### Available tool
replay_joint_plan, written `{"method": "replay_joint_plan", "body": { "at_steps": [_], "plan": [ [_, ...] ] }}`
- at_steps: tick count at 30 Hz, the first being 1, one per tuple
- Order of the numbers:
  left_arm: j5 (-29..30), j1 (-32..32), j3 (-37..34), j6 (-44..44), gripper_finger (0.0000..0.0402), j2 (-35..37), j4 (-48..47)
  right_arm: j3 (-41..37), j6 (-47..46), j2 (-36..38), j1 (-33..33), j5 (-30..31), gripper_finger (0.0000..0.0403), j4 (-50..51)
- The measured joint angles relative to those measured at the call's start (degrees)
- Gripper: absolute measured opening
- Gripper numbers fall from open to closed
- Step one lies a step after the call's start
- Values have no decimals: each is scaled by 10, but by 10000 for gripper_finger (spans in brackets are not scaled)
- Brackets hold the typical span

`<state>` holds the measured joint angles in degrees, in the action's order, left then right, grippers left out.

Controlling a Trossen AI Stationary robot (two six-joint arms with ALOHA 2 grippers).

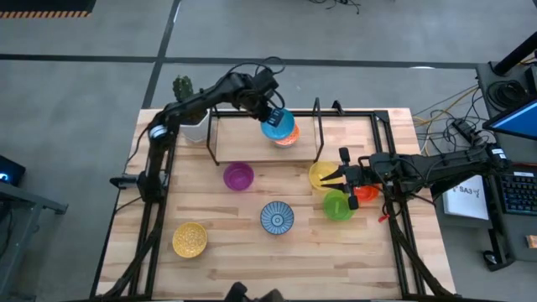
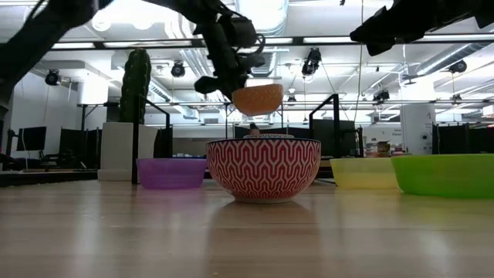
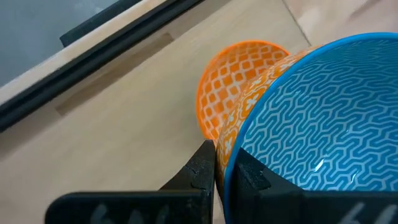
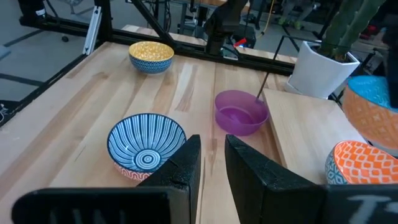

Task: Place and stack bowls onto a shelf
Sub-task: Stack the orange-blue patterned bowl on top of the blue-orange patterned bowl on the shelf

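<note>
My left gripper [image 1: 270,113] is shut on a bowl [image 1: 277,126] that is blue inside and orange outside, held over the shelf's wooden board [image 1: 239,138]. It hangs just above an orange bowl [image 1: 288,139] that rests on the board. In the low view the held bowl [image 2: 257,99] hangs in the air. My right gripper [image 1: 329,179] is open and empty, over a yellow bowl [image 1: 321,174]. A green bowl [image 1: 338,206] and a red-orange bowl [image 1: 366,194] lie beside it. A purple bowl [image 1: 238,176], a blue-and-white patterned bowl [image 1: 276,217] and a second yellow bowl [image 1: 190,239] rest on the table. My left gripper pinches the bowl's rim [image 3: 229,163], one finger [image 3: 249,173] inside the bowl and one [image 3: 200,169] outside. The bowl is lifted clear and tilted, partly over the orange bowl [image 3: 231,81] on the shelf.
A white pot with a cactus [image 1: 191,122] stands at the shelf's left end. Black metal rails [image 1: 318,126] frame the shelf. Dark arm frames [image 1: 151,210] run along the table's left and right sides. Cables and equipment [image 1: 470,134] lie off the table's right side.
</note>
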<state>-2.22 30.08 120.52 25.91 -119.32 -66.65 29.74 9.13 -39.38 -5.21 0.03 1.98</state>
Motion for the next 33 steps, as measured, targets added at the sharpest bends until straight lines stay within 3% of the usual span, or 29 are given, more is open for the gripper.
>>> {"method": "replay_joint_plan", "body": {
  "at_steps": [10, 33],
  "plan": [
    [1, -1, 146, -36, 4, -104, -71, 0, 8, 0, 0, 0, 63, -1],
    [19, 0, 128, -42, 10, -115, -59, 0, 24, 0, 0, 0, 63, -10]
  ]
}}
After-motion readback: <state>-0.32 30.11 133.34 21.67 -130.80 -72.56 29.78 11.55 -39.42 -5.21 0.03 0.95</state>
